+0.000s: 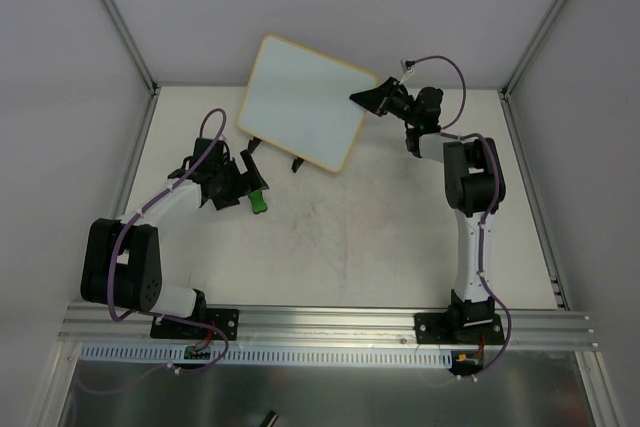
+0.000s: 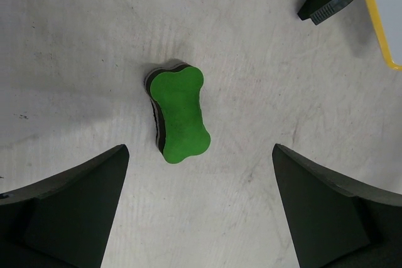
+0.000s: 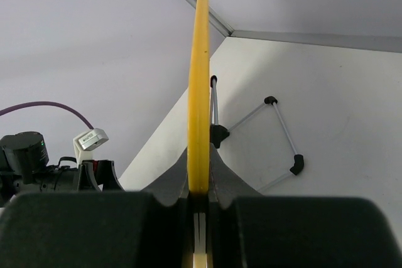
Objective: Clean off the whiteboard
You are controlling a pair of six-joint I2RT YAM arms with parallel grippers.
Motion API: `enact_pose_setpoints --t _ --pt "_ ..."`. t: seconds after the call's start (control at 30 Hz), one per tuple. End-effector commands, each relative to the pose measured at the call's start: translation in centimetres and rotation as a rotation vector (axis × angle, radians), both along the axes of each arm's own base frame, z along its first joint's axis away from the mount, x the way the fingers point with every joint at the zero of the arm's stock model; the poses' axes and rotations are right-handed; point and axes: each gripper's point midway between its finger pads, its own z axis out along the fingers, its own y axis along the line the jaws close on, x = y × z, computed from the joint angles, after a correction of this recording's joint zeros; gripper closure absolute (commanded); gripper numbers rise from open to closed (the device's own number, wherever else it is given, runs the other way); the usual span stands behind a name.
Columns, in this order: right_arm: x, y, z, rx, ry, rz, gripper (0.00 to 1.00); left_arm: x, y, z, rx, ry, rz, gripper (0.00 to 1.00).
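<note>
The whiteboard (image 1: 305,100) is a white square with a yellow frame, tilted up at the back of the table on two black clip feet (image 1: 298,163). My right gripper (image 1: 368,99) is shut on its right edge; in the right wrist view the yellow frame edge (image 3: 200,80) runs up from between the jaws. A green bone-shaped eraser (image 2: 181,115) with a black underside lies flat on the table. My left gripper (image 2: 200,155) is open just above and short of it, with a finger (image 2: 81,199) on either side. The eraser also shows in the top view (image 1: 258,201).
A board foot (image 2: 325,1) and a yellow frame corner (image 2: 379,17) lie at the left wrist view's upper right. Grey enclosure walls and metal posts (image 1: 120,27) ring the table. An aluminium rail (image 1: 330,325) runs along the near edge.
</note>
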Motion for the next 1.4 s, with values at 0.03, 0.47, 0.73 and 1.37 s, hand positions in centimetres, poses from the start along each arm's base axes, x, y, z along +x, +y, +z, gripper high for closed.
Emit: enact_pose_setpoints --t 0.03,0.47,0.73,1.37 --pt "-0.3 1.6 8.7 0.066 -0.244 -0.01 1.0 -0.4 0.5 -0.6 0.037 0.009 -0.015 0.01" --pt "0.1 3.0 7.3 0.06 -0.226 0.002 1.0 -0.5 0.9 -0.2 0.055 -0.016 -0.013 0.01" --pt "0.6 3.3 8.0 0.063 -0.232 0.005 1.0 -0.5 1.3 0.2 0.07 -0.034 -0.001 0.01" --pt "-0.1 3.6 6.9 0.042 -0.223 0.013 0.92 -0.5 1.2 0.0 0.071 -0.033 -0.004 0.01"
